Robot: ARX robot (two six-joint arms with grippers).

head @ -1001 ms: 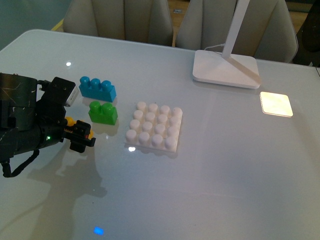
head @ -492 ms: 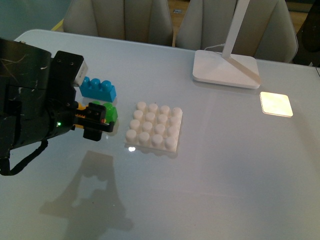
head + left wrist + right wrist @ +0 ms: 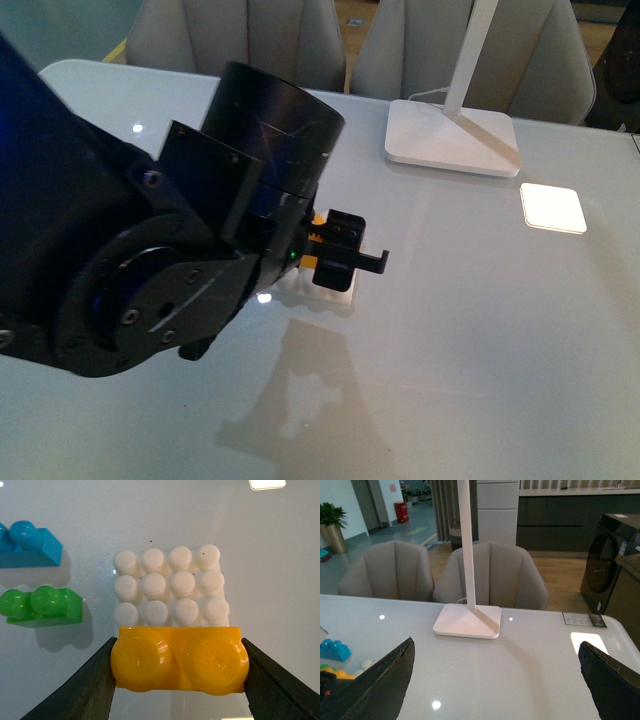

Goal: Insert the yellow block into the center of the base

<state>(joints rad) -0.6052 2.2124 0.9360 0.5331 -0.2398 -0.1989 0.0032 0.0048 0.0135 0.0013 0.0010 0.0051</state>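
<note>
Above the glossy white counter point(image 3: 480, 350), left gripper point(image 3: 179, 680) jaws are clamping the orange-yellow two-stud plastic brick point(image 3: 179, 661); right gripper point(image 3: 495, 680) jaws are standing wide.

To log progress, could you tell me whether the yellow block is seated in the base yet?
Not seated: the left gripper clamps the yellow block, and the base's centre studs show uncovered.
</note>
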